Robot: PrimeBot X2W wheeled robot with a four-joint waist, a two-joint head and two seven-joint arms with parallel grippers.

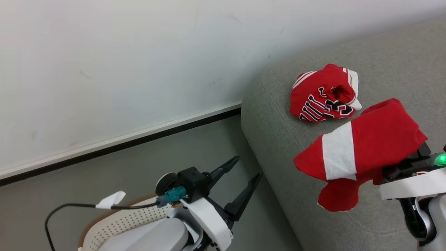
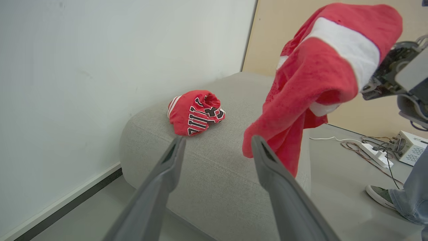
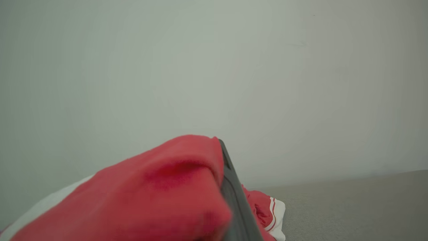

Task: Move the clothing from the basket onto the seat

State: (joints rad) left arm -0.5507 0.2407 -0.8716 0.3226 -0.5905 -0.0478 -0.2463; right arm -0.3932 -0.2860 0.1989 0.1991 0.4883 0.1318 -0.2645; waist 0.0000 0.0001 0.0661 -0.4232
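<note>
A crumpled red jersey with dark lettering (image 1: pixel 325 94) (image 2: pixel 195 112) lies on the grey seat (image 1: pixel 278 146) (image 2: pixel 217 174), near its back corner. A second piece of clothing, red with a white panel (image 1: pixel 355 153) (image 2: pixel 321 67), hangs above the seat's front part, draped over my right gripper (image 3: pixel 219 147), which is shut on it. One dark finger (image 3: pixel 234 194) shows beside the red cloth (image 3: pixel 150 190). My left gripper (image 1: pixel 248 166) (image 2: pixel 218 139) stands open and empty over the floor beside the seat, to the right of the basket (image 1: pixel 118 219).
A white wall with a dark baseboard (image 1: pixel 122 143) runs behind the seat. Grey floor (image 1: pixel 156 164) lies between the wall and the seat. On the far side, a power strip with cables (image 2: pixel 376 154) and a white box (image 2: pixel 411 147) sit on the floor. A person's shoe (image 2: pixel 381 197) stands there.
</note>
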